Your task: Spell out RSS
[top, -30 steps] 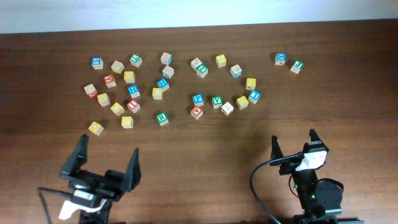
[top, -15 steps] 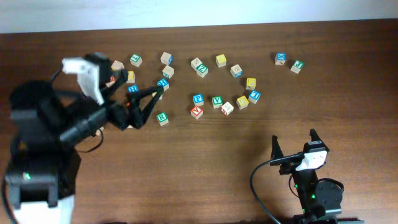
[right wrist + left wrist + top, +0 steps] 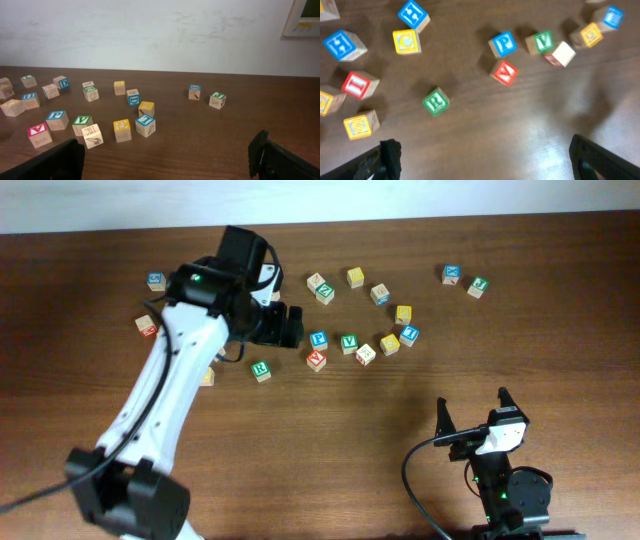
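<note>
Nearest the left wrist camera, the left gripper (image 3: pixel 484 147) has its two dark fingers (image 3: pixel 389 157) spread wide toward the bottom corners of the view. Only bare wooden table (image 3: pixel 520 125) lies between them, and nothing is held. The closest task piece is the green R block (image 3: pixel 436 101), flat on the table at about 11 o'clock from the gap between the fingers, apart from both fingers and touching no other block. Further out to the side, between 9 and 10 o'clock, sits a yellow S block (image 3: pixel 359 125), just above the left finger's tip. Near it is a second yellow block (image 3: pixel 325 102), cut by the frame edge, whose letter I cannot tell. Beyond these, a red I block (image 3: pixel 357 84) lies at 10 o'clock and a red block (image 3: pixel 505 72) at 12 o'clock. Farther on, a yellow C block (image 3: pixel 406 41) lies at 11 o'clock, and a blue P block (image 3: pixel 503 44) and a green V block (image 3: pixel 542 41) stand side by side near 1 o'clock. From overhead, the green R block is at about 7 o'clock from the left gripper, which hangs over the block cluster. The right gripper (image 3: pixel 471 404) sits well apart at the table's near right, fingers wide apart and empty. In its wrist view the blocks lie far ahead, spread from about 10 to 1 o'clock.
</note>
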`<action>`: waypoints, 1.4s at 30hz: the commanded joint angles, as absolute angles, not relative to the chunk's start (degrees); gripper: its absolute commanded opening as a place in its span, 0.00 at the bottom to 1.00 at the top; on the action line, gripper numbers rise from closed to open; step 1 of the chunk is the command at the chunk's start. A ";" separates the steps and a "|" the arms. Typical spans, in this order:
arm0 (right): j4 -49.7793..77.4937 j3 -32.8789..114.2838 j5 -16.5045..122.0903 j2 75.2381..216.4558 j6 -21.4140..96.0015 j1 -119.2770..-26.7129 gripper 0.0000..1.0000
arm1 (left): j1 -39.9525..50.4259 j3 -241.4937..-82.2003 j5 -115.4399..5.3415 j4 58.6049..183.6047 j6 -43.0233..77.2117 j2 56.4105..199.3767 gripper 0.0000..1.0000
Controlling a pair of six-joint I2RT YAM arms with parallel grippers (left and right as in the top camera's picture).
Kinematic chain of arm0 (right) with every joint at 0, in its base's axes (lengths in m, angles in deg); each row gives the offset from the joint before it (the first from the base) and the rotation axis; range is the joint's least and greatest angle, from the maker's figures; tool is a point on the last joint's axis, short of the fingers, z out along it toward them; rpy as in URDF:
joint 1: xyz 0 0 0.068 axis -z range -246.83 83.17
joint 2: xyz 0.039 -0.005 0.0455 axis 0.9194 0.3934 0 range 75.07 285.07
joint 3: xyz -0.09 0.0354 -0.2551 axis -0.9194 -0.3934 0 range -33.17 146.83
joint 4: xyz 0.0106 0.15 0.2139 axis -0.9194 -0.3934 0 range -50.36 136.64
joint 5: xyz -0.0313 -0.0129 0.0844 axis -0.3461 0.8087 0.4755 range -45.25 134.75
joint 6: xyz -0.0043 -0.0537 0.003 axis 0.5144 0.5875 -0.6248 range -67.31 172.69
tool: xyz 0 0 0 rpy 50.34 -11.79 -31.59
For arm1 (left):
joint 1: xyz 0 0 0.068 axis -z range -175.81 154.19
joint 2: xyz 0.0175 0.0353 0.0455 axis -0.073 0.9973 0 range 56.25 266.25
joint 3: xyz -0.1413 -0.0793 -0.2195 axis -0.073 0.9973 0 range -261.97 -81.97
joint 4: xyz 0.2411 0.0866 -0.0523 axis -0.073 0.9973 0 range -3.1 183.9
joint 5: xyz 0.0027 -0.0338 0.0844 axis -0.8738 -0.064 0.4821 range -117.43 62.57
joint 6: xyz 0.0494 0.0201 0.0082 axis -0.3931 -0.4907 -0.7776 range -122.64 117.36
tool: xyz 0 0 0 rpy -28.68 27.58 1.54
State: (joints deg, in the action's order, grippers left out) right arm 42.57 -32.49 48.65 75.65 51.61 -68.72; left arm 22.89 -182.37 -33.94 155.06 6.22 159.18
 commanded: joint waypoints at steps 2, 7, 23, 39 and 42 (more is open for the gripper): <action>42.37 -32.86 48.56 75.28 51.85 -68.35 0.98 | 22.73 -183.22 -31.90 150.36 7.01 165.11 0.99; 42.37 -32.86 48.56 75.28 51.85 -68.35 0.98 | 22.58 -183.22 -39.40 148.57 8.95 168.91 0.99; 42.37 -32.86 48.56 75.28 51.85 -68.35 0.98 | 43.10 -183.09 -15.60 129.88 42.39 177.02 0.89; 42.37 -32.86 48.56 75.28 51.83 -68.35 0.98 | 26.12 -184.32 -15.73 151.50 41.21 173.10 1.00; 42.37 -32.86 48.56 75.28 51.83 -68.35 0.98 | 21.33 -184.34 -26.68 158.84 41.24 173.10 1.00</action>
